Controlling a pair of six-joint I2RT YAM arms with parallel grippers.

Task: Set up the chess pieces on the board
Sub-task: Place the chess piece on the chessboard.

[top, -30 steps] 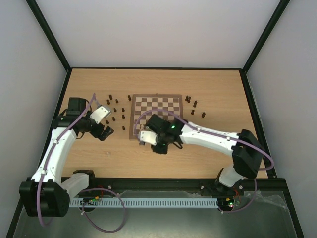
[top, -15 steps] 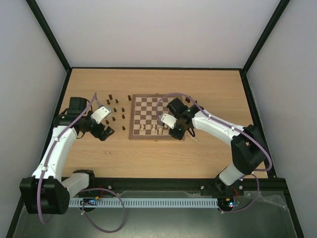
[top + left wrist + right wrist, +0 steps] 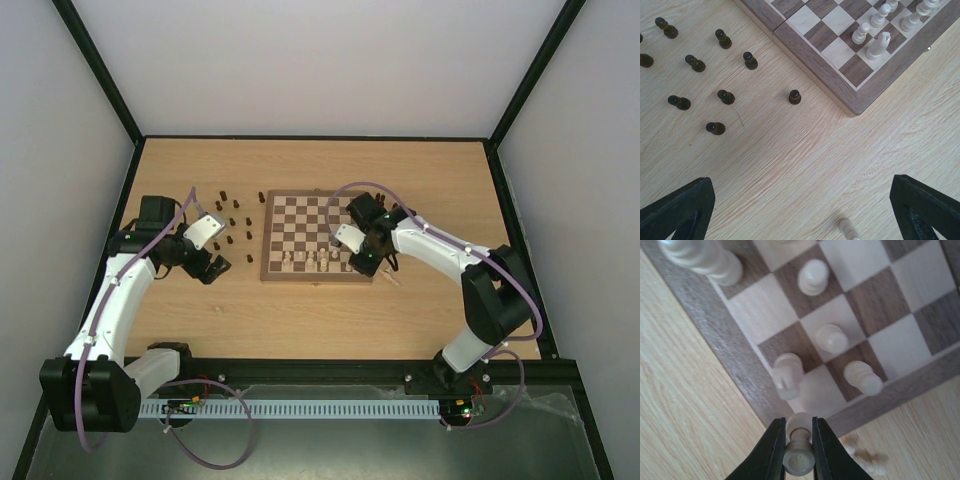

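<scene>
- Right wrist view: my right claw (image 3: 798, 423) pinches a pale rook (image 3: 799, 456) (top toward camera).
- I have swung across the board (image 3: 720, 347) to its right near corner; placing is next.

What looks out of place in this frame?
One pale piece lies alone on the tabletop, off the board near its corner, apparently tipped over. More pale pieces lie blurred beside another corner, near the right gripper and its held piece.
</scene>
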